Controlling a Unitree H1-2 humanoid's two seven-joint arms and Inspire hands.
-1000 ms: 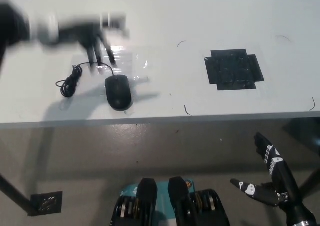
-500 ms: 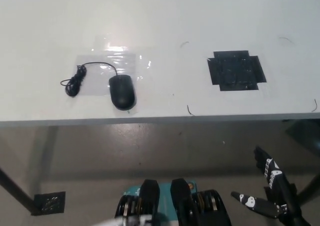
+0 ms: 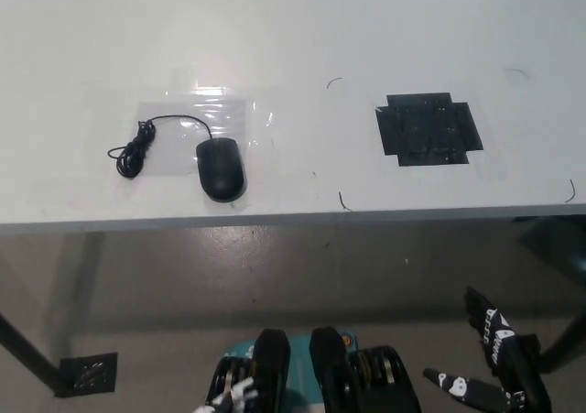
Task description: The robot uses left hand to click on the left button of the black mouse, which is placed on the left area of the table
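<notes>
The black mouse (image 3: 221, 168) lies on the left part of the white table (image 3: 293, 28), close to the front edge, over a patch of clear tape. Its thin black cable (image 3: 135, 149) is coiled to its left. Nothing touches the mouse. Only a small white bit of my left hand (image 3: 233, 398) shows at the bottom edge, far below the table. My black right hand (image 3: 499, 367) hangs at the lower right below the table edge, open with its fingers spread and nothing in it.
A square of black tape (image 3: 428, 127) is stuck on the right part of the table. Thin black marks sit near the front edge (image 3: 342, 201). A table leg (image 3: 27, 353) runs down at the lower left over the grey floor.
My left hand that reached over the mouse one second ago has dropped to the bottom edge of the picture. The mouse and cable stay put. My right hand has sunk slightly lower.
</notes>
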